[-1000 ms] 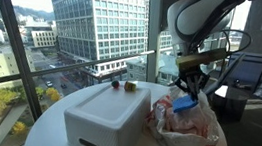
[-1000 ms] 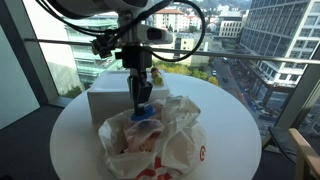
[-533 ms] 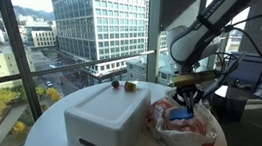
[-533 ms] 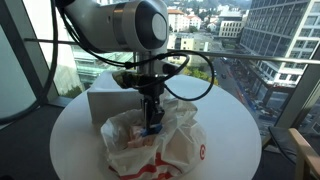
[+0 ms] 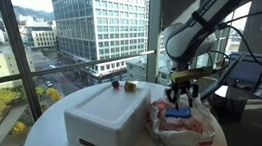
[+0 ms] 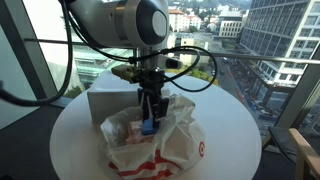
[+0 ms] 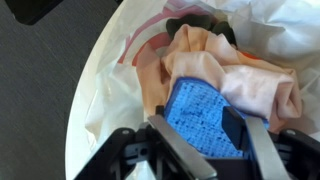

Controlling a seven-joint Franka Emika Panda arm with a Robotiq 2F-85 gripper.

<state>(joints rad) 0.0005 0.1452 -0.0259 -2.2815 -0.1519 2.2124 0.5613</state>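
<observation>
**A:** What is nearest the gripper?

**B:** A blue pad. In the wrist view the jaws stand apart, with one finger on each side of it. I cannot tell whether they touch it.

**A:** Where does the pad lie?

**B:** It is inside the bag, which is white plastic with its mouth open upward. The pad rests on a crumpled peach cloth.

**A:** Do the outside cameras agree?

**B:** Yes. In both exterior views the gripper points straight down into the bag. The pad shows blue just under the fingertips. Only the wrist view shows the cloth plainly, because from outside the bag's folds hide most of it.

**A:** What does the wrist view miss?

**B:** It misses the box, which is white and stands just beside the bag on the round table. Its top is shut, so whatever is inside is hidden. In an exterior view a handle slot shows in its end wall. Two small things, one red and one yellowish, sit on the table behind it. In an exterior view a red mark shows on the bag's side.

**A:** And farther off?

**B:** There is window glass, and past it a tall building.
</observation>
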